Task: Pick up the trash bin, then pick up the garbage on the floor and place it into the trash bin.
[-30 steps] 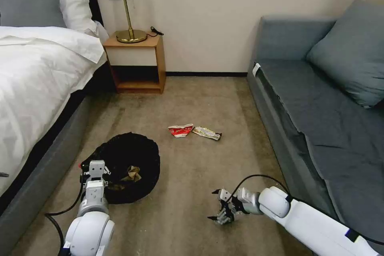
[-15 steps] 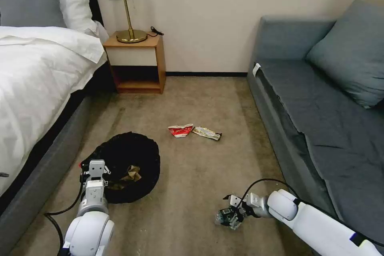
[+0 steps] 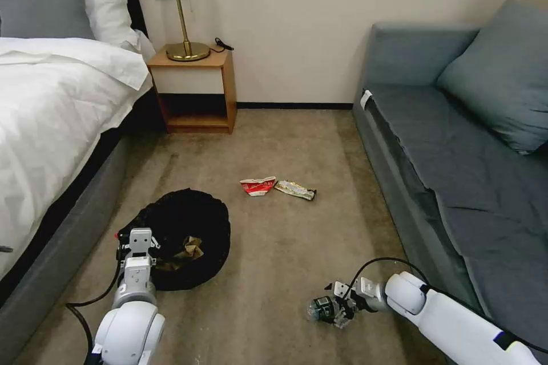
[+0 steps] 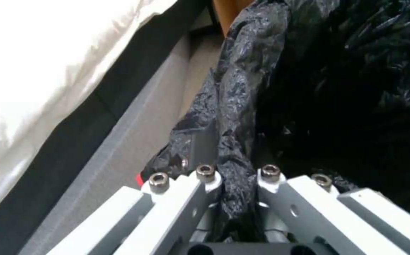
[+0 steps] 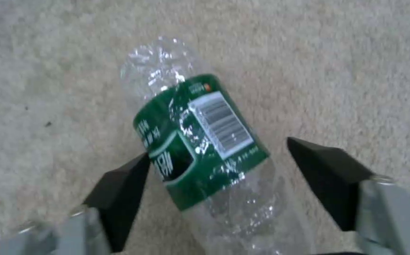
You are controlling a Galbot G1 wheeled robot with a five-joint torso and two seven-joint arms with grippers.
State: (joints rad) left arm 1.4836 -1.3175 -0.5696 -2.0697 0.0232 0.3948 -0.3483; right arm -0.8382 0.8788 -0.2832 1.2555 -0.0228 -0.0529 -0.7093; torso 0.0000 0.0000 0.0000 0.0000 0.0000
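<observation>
Clear crinkled plastic bottle with a green label [image 5: 200,141] is lying on the beige carpet between my right gripper's [image 5: 219,184] spread jaws; I'm centring before squeezing gently. My left gripper [image 4: 233,187] is pinching the black-bagged round trash bin's [image 3: 182,228] rim beside the bed.

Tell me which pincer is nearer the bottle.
Right. The right pincer straddles the bottle on the carpet, open; the left pincer is off clamping the bin liner.
</observation>
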